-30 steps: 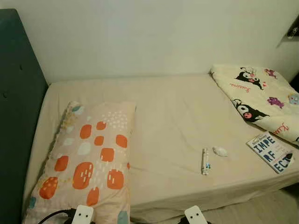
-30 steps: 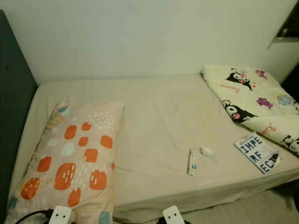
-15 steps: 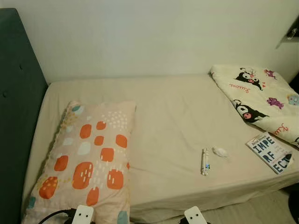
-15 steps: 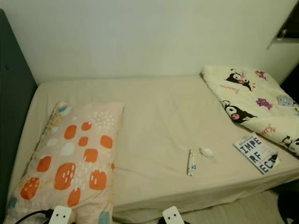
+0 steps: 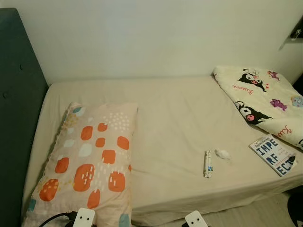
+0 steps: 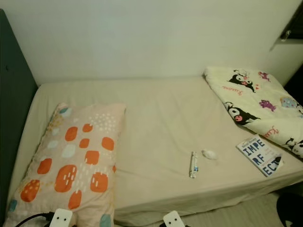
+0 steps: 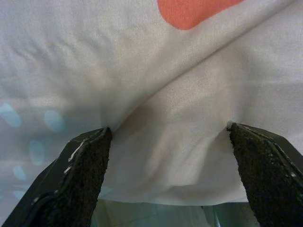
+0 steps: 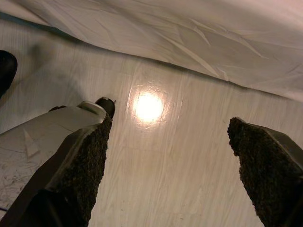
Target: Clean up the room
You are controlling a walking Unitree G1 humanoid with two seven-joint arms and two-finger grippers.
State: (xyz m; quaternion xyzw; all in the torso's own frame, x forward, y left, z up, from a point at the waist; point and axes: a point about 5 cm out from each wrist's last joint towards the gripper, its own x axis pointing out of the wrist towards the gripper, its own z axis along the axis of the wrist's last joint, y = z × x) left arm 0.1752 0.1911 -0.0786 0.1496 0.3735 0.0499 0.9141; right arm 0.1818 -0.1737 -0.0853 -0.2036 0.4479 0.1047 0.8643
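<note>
Against the frames from a second ago the scene has hardly shifted: the floor beside the bed now shows a dark object at the lower right edge of the eye views, and the right arm's white marker sits slightly lower in the frame.

The bed spans the middle of the picture under a beige sheet, a dark headboard along the left edge and a pale wall across the top. A pillow with orange blotches lies lower left; a folded cartoon-print blanket lies upper right. Below it, at the right edge, rests a book. Near lower centre-right a small tube lies just beside a crumpled white scrap.

In the left wrist view the left gripper has its fingers spread apart, pressed against the pillow fabric. In the right wrist view the right gripper hangs with fingers apart over glossy pale floor, the sheet's hem above.
</note>
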